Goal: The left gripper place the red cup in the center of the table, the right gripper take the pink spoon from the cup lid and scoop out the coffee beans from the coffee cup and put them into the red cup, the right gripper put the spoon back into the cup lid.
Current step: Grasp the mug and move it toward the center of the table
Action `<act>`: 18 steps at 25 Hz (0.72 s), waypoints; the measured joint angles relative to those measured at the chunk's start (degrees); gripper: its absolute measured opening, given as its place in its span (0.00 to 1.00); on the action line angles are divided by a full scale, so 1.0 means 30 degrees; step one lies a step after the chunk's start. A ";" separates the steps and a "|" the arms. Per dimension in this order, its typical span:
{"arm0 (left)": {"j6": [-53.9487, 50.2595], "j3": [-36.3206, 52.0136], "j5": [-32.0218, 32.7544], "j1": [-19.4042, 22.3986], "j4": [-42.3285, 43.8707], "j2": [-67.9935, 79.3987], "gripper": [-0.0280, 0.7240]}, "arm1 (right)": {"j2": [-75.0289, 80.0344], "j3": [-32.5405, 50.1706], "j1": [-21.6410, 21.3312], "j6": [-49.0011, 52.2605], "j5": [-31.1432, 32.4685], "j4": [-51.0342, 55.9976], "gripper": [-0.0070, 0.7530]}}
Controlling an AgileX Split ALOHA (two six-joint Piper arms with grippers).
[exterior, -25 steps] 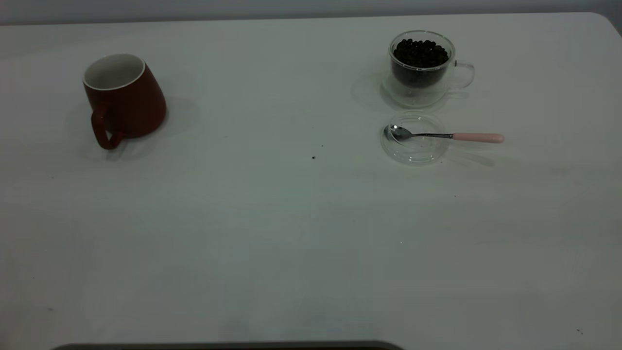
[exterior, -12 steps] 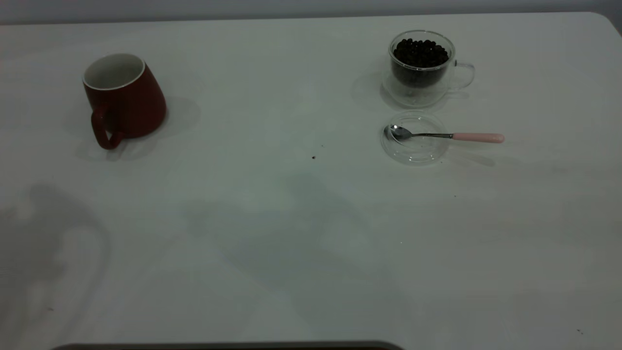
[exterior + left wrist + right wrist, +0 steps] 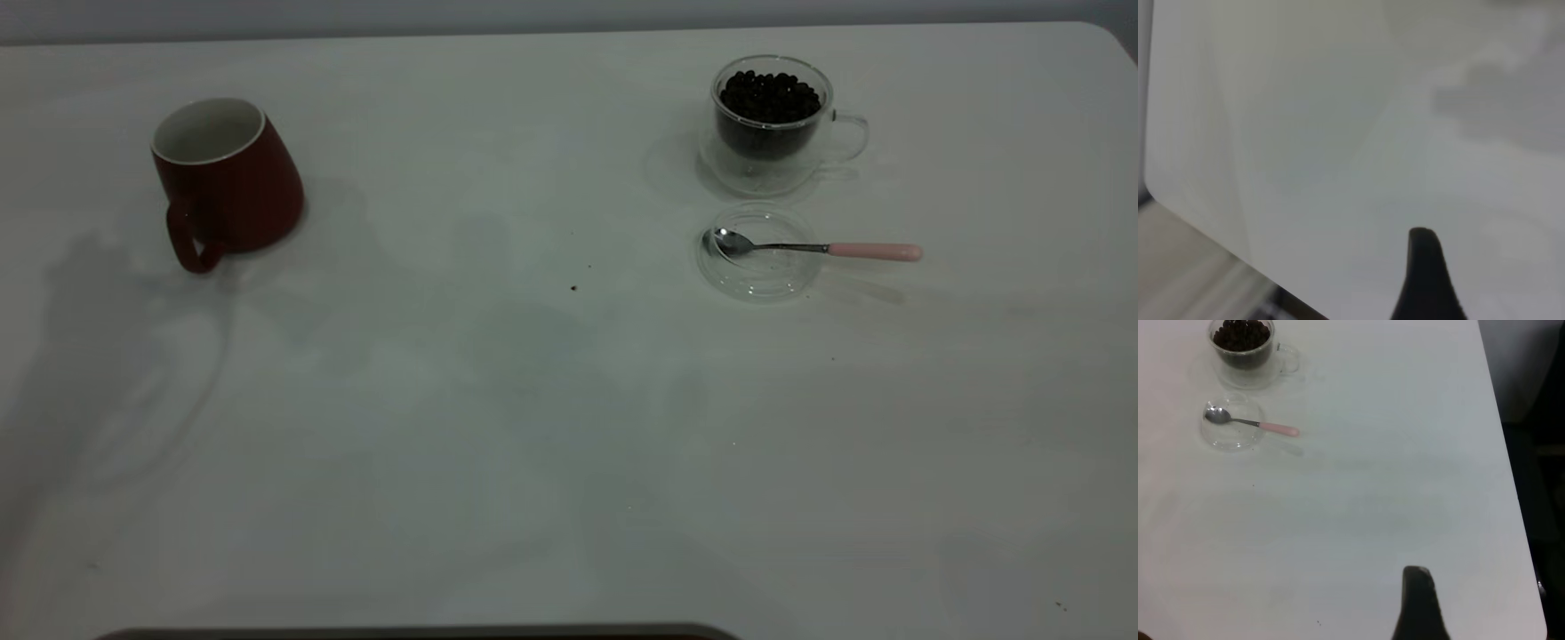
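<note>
Red cup sits near the table's left edge (upright).

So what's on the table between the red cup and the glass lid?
Only bare table and two tiny dark specks between red cup and cup lid, exterior view.

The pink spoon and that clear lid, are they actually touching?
Touching. In the exterior view the pink spoon has its bowl lying inside the clear lid, with its stem crossing the rim. The right wrist view shows the same.
</note>
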 joint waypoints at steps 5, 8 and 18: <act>0.0063 -0.2539 -0.0791 0.0000 0.1518 0.3377 0.82 | -0.0015 0.0000 0.0000 0.0000 0.0000 0.0000 0.76; 0.0083 -0.3586 -0.1403 0.0000 0.2680 0.4978 0.82 | -0.0015 0.0000 0.0000 0.0000 0.0000 0.0000 0.76; 0.0114 -0.4060 -0.5311 0.0000 0.5470 0.7518 0.82 | -0.0015 0.0000 0.0000 0.0000 0.0000 0.0000 0.76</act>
